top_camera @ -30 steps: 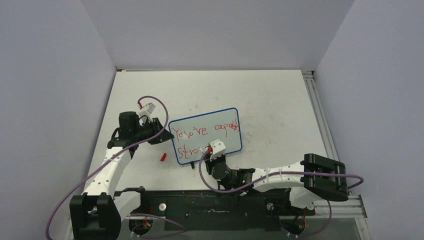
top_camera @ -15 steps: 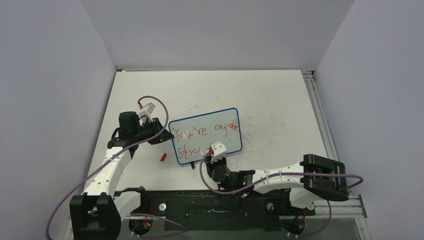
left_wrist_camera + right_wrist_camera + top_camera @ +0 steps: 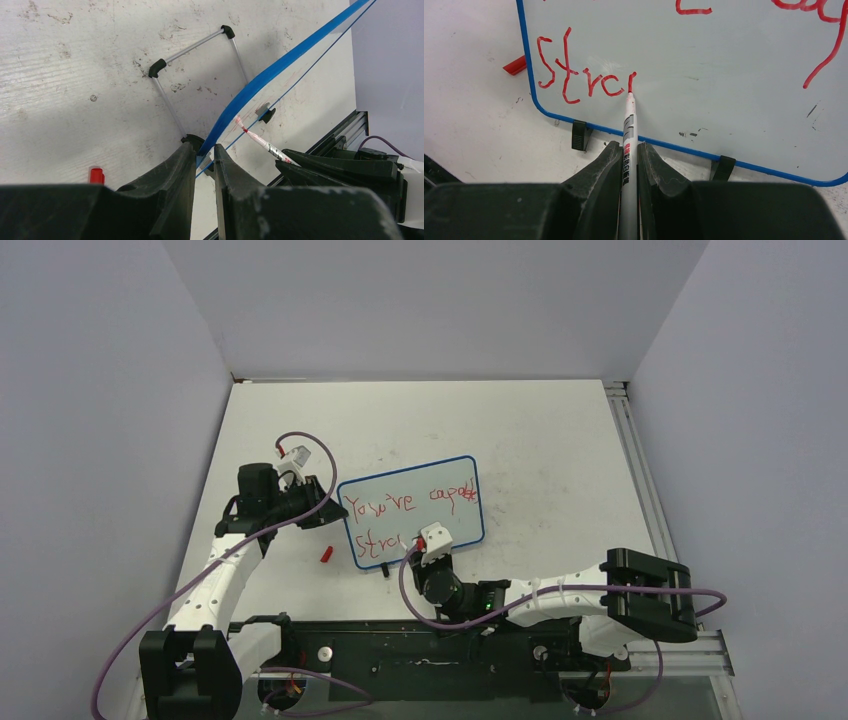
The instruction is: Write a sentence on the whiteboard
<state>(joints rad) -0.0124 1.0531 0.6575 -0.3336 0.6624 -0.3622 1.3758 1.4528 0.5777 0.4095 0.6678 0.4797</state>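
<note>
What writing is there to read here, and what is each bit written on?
"You're capable": top line, red handwriting on the whiteboard.
"Stro", roughly, plus one started stroke: second line, same board.
Printing on the marker: too small to read.

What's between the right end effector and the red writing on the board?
Only a marker held in the right end effector, its red tip touching the sentence; the right wrist view shows it.
</note>
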